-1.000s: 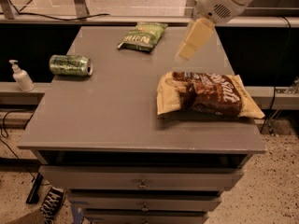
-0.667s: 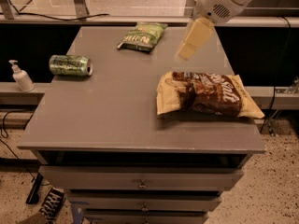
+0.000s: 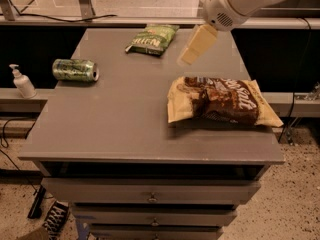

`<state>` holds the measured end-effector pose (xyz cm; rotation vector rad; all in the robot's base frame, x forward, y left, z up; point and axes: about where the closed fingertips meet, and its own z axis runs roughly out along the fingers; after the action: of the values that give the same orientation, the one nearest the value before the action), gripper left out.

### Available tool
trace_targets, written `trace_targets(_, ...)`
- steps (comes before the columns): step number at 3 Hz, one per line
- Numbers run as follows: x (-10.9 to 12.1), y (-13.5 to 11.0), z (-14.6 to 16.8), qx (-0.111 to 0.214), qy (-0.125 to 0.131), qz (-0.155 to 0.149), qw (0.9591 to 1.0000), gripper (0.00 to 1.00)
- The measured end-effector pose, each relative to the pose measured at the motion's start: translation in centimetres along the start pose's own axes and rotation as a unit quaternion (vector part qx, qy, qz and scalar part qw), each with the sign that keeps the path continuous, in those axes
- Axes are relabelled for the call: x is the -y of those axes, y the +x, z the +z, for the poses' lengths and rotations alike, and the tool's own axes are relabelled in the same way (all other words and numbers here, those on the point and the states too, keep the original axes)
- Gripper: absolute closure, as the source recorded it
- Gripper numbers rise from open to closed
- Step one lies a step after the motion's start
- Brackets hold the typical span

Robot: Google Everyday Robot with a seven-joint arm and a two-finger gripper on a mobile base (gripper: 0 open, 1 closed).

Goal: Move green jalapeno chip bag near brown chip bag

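Grey counter (image 3: 120, 119) is the biggest thing before us, and everything on it we place from the pincer (image 3: 197, 46), which hangs above the far right part of the top under the white arm. We cannot tell whether the pincer is apart or together; nothing appears to be held in it.

The brown chip bag (image 3: 222, 100) lies flat on the near side of the pincer and a little right, its long axis running across the view.

The green jalapeno chip bag (image 3: 152, 39) lies flat to the left of the pincer, near it but apart, close to the counter's far edge. Its long axis runs roughly left to right, with the end nearer the pincer angled slightly away from us. We judge the coming move to be a short reach left and down onto that bag.

Well left of the pincer, a green can (image 3: 75, 70) lies on its side. Farther left, off the counter, stands a small pump bottle (image 3: 22, 82).

The drawers (image 3: 150, 198) below look closed; their contents are hidden.
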<state>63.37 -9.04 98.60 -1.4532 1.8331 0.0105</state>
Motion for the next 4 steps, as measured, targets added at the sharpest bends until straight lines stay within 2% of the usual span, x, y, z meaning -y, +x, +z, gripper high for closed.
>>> trace_targets(1, 2.2, -0.8, 5.1, 0.017, 0.013, 0.037, 0.9991, 0.00)
trace_targets(2, 3.9, -3.1, 10.5, 0.038, 0.013, 0.064, 0.9972, 0.00)
trace_targets(3, 4.4, -4.5, 15.4, 0.048, 0.001, 0.095, 0.9944, 0.00)
trace_targets(4, 4.1, -5.0, 20.2, 0.041, -0.012, 0.118, 0.9921, 0.00)
